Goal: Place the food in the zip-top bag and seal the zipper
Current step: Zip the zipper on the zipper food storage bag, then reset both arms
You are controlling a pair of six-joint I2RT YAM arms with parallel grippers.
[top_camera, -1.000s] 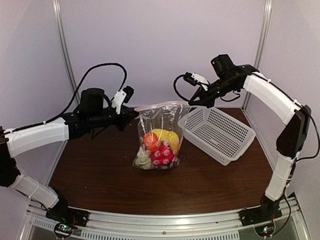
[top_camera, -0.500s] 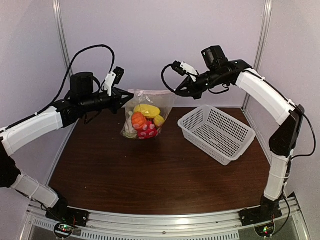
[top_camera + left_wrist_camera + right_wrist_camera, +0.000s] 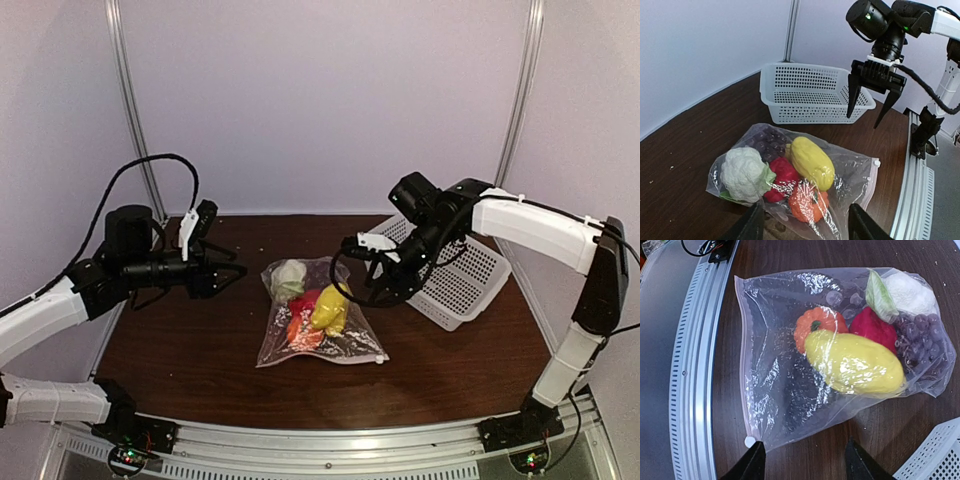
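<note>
The zip-top bag [image 3: 322,330] lies flat on the brown table with the food inside it. In it are a white cauliflower [image 3: 742,172], a red pepper [image 3: 782,177], dark grapes [image 3: 765,142], an orange piece [image 3: 807,200] and a long yellow piece [image 3: 812,162]. The zipper [image 3: 741,360] runs along the bag edge nearest the arm bases and ends at a small white tab [image 3: 748,441]. My left gripper [image 3: 232,276] hangs open just left of the bag and holds nothing. Over the bag's right side hovers my right gripper [image 3: 372,283], also open and empty.
The white mesh basket [image 3: 455,285] stands empty at the right rear, just behind the right gripper. A metal rail [image 3: 330,440] runs along the table's near edge. Purple walls enclose the back and sides.
Both grippers held the bag up by its top corners; they have opened and let go. The bag now lies on the table, and the right arm has come down and both arms have drawn apart.
</note>
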